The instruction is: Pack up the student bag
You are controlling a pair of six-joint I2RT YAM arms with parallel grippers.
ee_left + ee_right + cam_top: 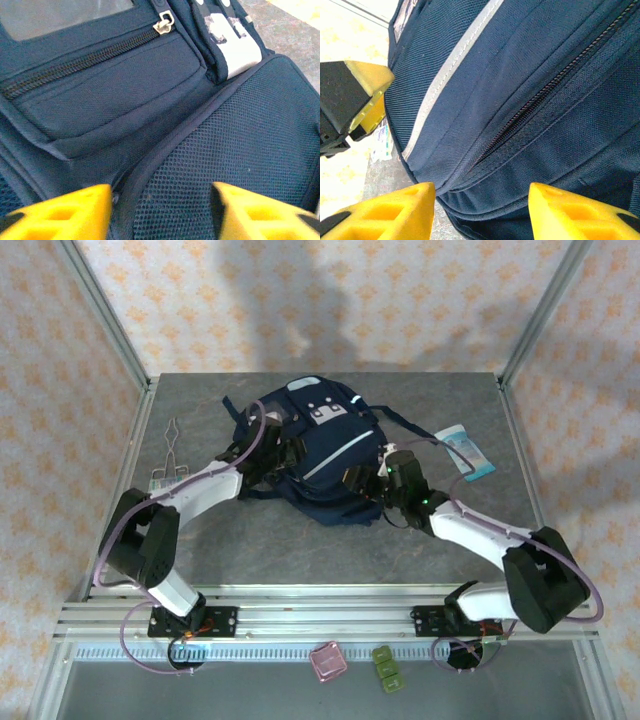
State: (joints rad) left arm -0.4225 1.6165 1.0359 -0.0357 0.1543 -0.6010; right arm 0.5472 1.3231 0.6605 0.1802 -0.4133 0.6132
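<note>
The student bag (325, 450), a navy backpack with grey stripes and white patches, lies in the middle of the table. My left gripper (283, 454) is pressed against its left side. In the left wrist view it (162, 207) stands open over dark mesh fabric (235, 150), below a closed pocket zipper (80, 62) with a metal pull (164, 22). My right gripper (366, 480) is at the bag's near right side. In the right wrist view it (481, 202) is open astride the bag's lower edge (495, 200), under a zipper line (545, 92) and a grey stripe (452, 65).
Metal tongs (169, 452) lie at the table's left. A white-and-blue packet (466, 451) lies to the bag's right, by a dark strap (410, 426). A pink box (328, 661) and a green item (388, 667) sit below the front rail. A black-and-yellow part (355, 95) of the other arm shows.
</note>
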